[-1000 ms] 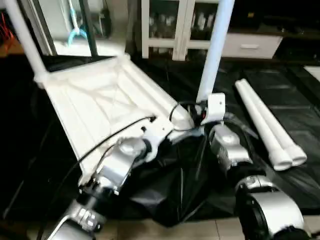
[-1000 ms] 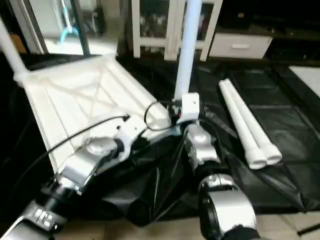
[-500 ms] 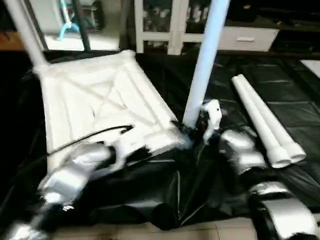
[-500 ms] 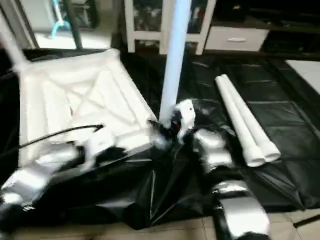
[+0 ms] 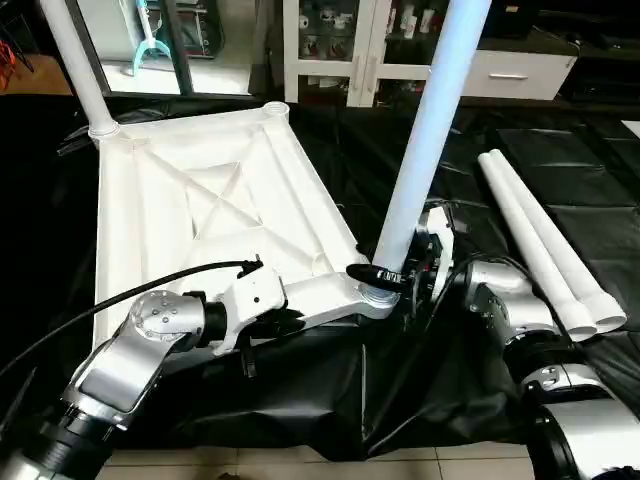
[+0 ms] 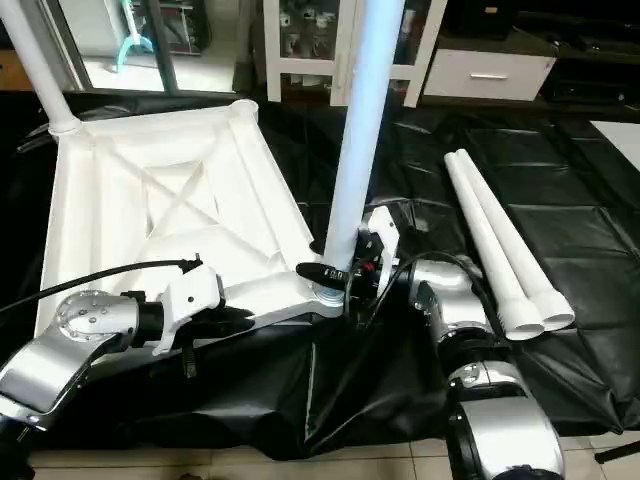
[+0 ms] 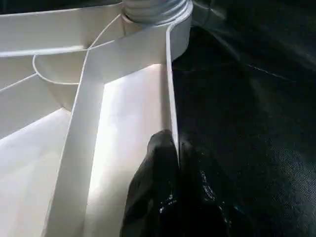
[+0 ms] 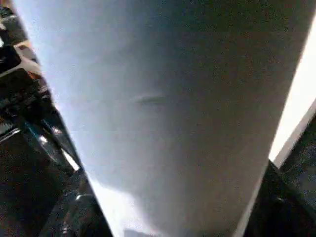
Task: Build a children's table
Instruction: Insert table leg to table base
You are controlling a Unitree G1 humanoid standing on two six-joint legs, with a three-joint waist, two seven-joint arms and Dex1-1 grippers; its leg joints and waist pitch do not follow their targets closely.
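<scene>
The white tabletop [image 5: 200, 200] lies upside down on a black sheet, its X ribs facing up. One white leg [image 5: 70, 60] stands in the far left corner socket. A second leg [image 5: 425, 130] stands upright in the near right socket [image 5: 372, 297]. My right gripper [image 5: 385, 275] is at the foot of this leg, its black fingers closed around it, and the leg [image 8: 163, 113] looms close. My left gripper [image 7: 173, 143] is shut on the thin rim [image 7: 170, 98] of the tabletop's near edge, a short way from that socket.
Two loose legs [image 5: 545, 240] lie side by side on the black sheet [image 5: 400, 400] to the right. The far right corner socket [image 5: 275, 108] is open. A white cabinet [image 5: 370, 50] stands behind, and pale floor tiles run along the near edge.
The camera has swung and steadied, so the whole picture has shifted. Both grippers have moved sideways: right at the leg's foot, left on the near rim.
</scene>
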